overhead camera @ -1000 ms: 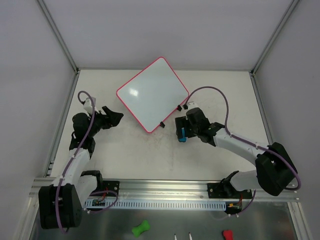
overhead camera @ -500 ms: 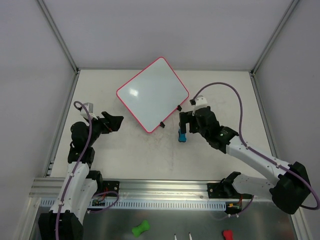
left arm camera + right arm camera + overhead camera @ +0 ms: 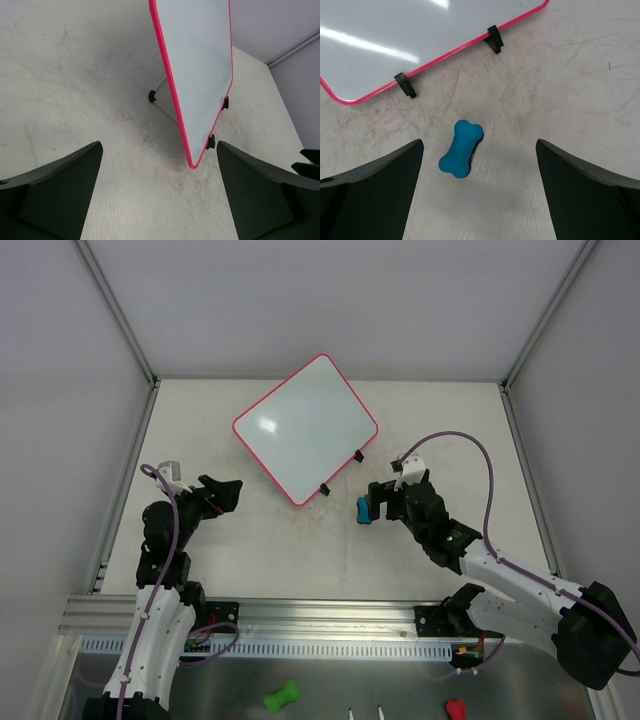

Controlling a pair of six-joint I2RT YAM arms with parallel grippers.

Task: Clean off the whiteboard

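Whiteboard (image 3: pixel 305 428) sits on the table (image 3: pixel 300 560), far-centre, turned diagonal so one corner points toward the back wall. Thin pink-red frame, and the surface is plain glossy white w/ a soft light reflection. Two small black clips (image 3: pixel 494 38) are on its near-right edge. In the left wrist view a thin strut w/ a small black foot (image 3: pixel 151 95) shows under the board's edge.

Left gripper (image 3: pixel 220 497) is spread wide w/ nothing between the fingers. It's near the table's left side, pointing toward the board's near-left edge but clearly apart from it. Its wrist cam looks along the board's pink rim.

Right gripper (image 3: pixel 375 503) is also spread wide and holds nothing. It hovers right of centre, just off the board's near corner on the clip side.

Blue bone-shaped eraser (image 3: pixel 363 510) lies flat on the table right by the right gripper. In the right wrist view it sits between the two fingers' line of sight, closer to the left-hand one, touching neither. Eraser is near the clip edge but not touching the board.

Outside the table, below the front rail, there's a green bone-shaped item (image 3: pixel 281 697) and a small red item (image 3: pixel 455 708).
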